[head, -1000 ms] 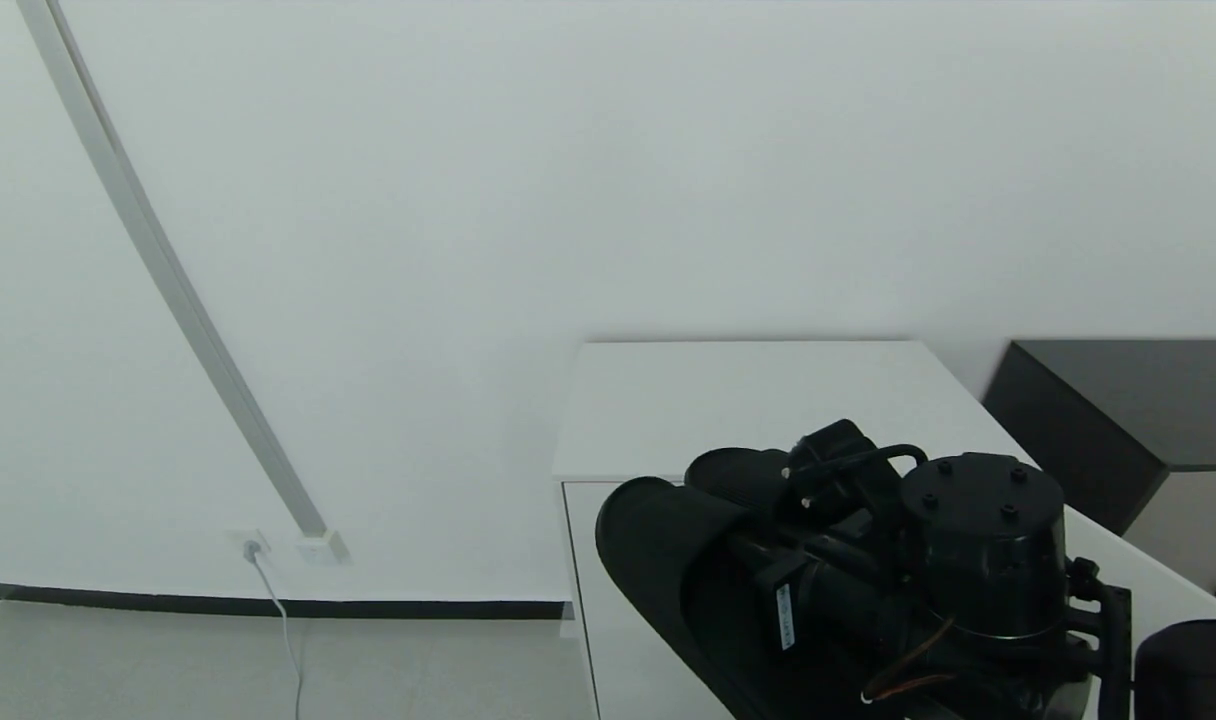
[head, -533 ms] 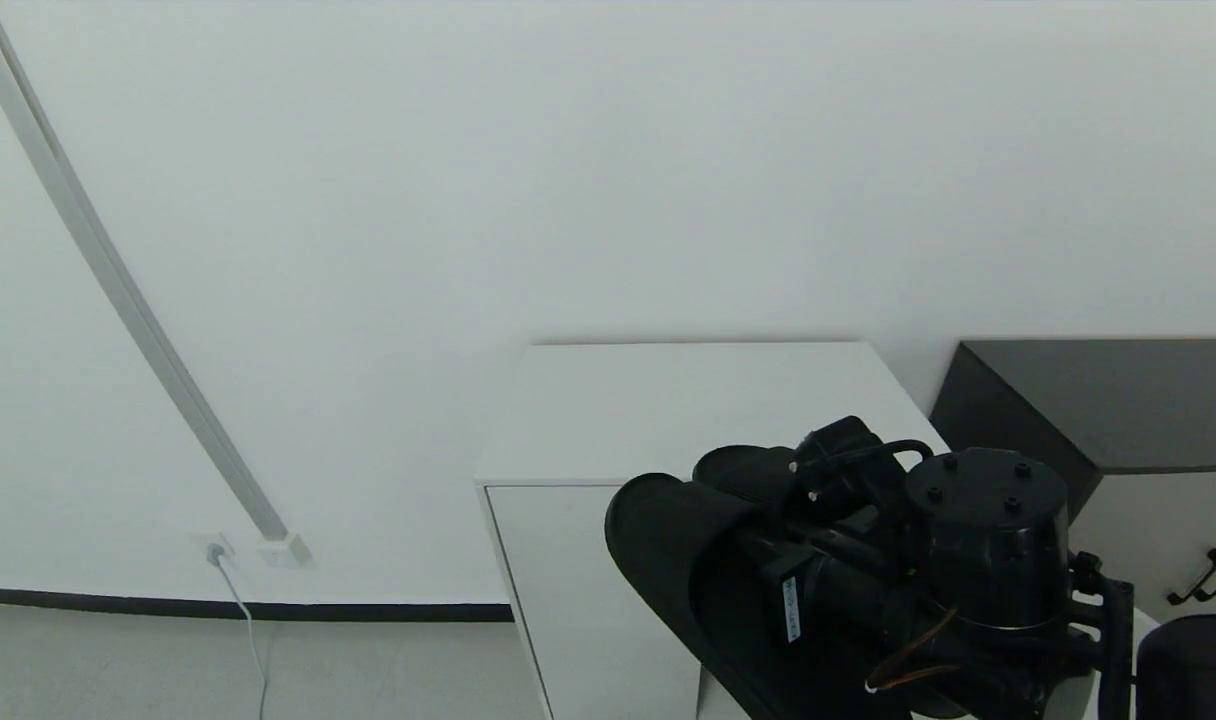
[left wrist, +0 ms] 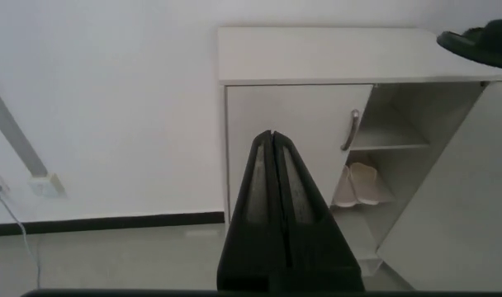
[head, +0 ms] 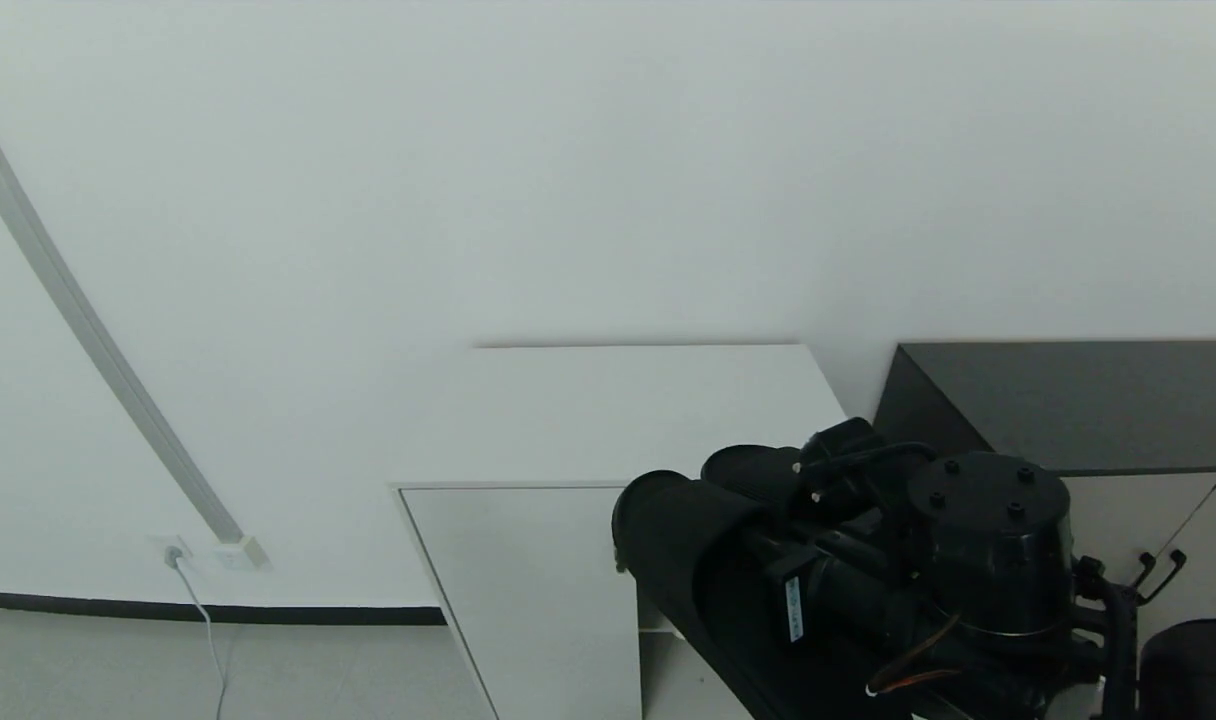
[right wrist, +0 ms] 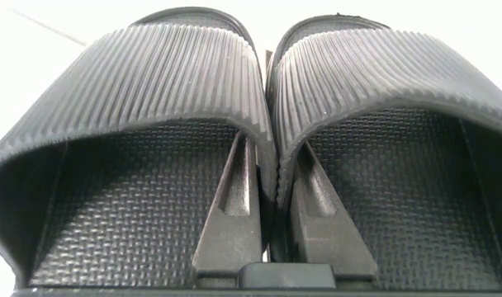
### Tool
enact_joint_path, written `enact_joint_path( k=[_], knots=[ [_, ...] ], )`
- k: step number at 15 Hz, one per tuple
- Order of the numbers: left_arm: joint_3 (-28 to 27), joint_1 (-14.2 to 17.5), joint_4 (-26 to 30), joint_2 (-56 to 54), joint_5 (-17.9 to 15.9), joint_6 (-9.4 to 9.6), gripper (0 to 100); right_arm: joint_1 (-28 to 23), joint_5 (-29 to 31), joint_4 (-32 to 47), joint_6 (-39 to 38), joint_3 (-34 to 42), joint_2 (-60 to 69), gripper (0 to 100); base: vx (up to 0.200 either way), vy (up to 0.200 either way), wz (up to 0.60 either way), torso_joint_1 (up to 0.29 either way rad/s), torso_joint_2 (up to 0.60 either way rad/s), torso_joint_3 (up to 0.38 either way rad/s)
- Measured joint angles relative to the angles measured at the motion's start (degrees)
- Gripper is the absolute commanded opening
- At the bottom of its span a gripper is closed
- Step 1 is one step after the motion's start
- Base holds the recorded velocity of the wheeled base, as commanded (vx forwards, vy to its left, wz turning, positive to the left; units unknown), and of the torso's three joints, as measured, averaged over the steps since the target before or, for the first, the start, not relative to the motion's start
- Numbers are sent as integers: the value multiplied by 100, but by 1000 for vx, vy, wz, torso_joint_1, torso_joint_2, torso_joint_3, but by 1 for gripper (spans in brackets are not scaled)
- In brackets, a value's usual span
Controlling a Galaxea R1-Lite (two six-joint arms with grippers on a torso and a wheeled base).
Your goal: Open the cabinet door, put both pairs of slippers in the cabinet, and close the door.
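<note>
My right gripper (right wrist: 267,177) is shut on a pair of black ribbed slippers (right wrist: 259,91), one finger (right wrist: 233,206) under each strap, pinching their touching sides. In the head view the black slippers (head: 683,560) hang in front of the white cabinet (head: 618,410), near its top front edge. In the left wrist view the cabinet (left wrist: 317,54) has its right door (left wrist: 449,214) swung open and its left door (left wrist: 288,140) closed. A pair of white slippers (left wrist: 362,186) lies on an inner shelf. My left gripper (left wrist: 272,157) is shut and empty, some way in front of the closed door.
A dark-topped cabinet (head: 1068,400) with black handles (head: 1158,570) stands right of the white one. A wall socket with a cable (head: 173,555) and a slanted grey strip (head: 88,330) are on the wall at the left. Bare floor (left wrist: 111,256) lies before the cabinet.
The head camera has swung to the right: cabinet and wall slid left in the picture and the dark cabinet came further into view. The right arm still holds the black slippers.
</note>
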State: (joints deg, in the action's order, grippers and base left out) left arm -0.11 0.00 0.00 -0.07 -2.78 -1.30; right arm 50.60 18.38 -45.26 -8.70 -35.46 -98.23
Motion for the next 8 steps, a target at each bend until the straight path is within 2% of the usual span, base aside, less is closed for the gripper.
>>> enact_joint_path(
  k=[8],
  knots=[
    [0,0,2,0,-1,0,0,-155,-2,-169,56,115,2,0,0,0,0,0,0,0]
  ],
)
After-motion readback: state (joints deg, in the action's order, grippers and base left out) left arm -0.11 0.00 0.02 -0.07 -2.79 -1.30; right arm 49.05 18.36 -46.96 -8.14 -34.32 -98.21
